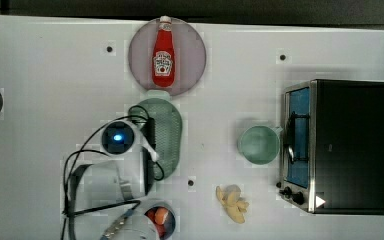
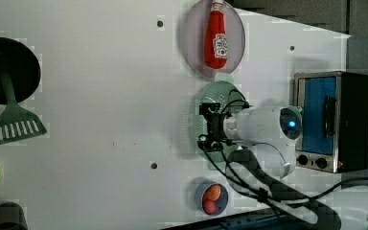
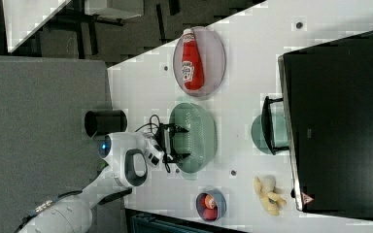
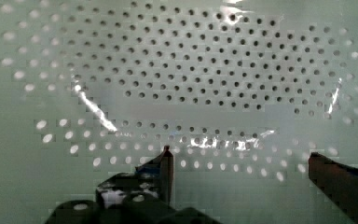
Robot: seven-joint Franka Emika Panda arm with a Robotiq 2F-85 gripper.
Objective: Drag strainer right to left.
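Observation:
The strainer (image 1: 169,131) is a pale mint-green oval colander lying on the white table, just below the ketchup plate in the top view. My gripper (image 1: 148,145) hangs over the side of it that is on the top view's left. In the right view the gripper (image 3: 176,142) stands open, its two black fingers spread across the strainer (image 3: 199,138) near its rim. The wrist view shows the perforated strainer floor (image 4: 186,79) close up, with the open gripper (image 4: 242,165) just above it and nothing between the fingers (image 4: 165,168). Whether they touch the plastic I cannot tell.
A ketchup bottle (image 1: 163,52) lies on a grey plate (image 1: 192,55) beside the strainer. A mint cup (image 1: 258,145) stands against the toaster oven (image 1: 340,145). A banana (image 1: 232,202) and a bowl of fruit (image 1: 161,218) lie near the table's edge. A green spatula (image 2: 14,122) lies far off.

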